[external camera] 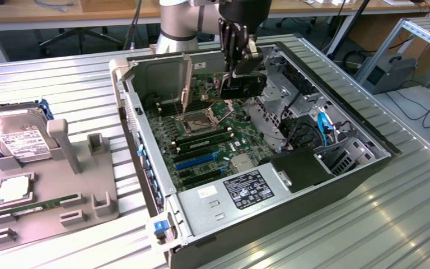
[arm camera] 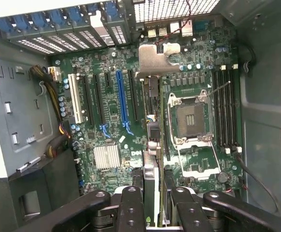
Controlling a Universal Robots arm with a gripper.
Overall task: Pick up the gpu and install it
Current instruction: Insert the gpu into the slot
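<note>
The gpu (external camera: 246, 85) hangs on edge above the open computer case (external camera: 349, 168), a dark card pinched at its upper edge by my gripper (external camera: 239, 67), which is shut on it. The card hovers over the motherboard (external camera: 208, 140), on the near side of the CPU socket (external camera: 197, 119). In the wrist view the gpu (arm camera: 151, 179) runs edge-on between the black fingers (arm camera: 131, 205), its silver end bracket (arm camera: 152, 60) toward the case's rear vents. It sits between the long blue slot (arm camera: 122, 96) and the CPU socket (arm camera: 189, 118), clear of the board.
A grey fixture (external camera: 58, 185) at the exterior view's left carries a hard drive (external camera: 17, 134), a CPU chip (external camera: 15, 190) and a green memory stick (external camera: 43, 203). Inside the case are the power supply (external camera: 237, 193), a black drive cage (external camera: 304, 168), cables and memory slots (arm camera: 227, 106).
</note>
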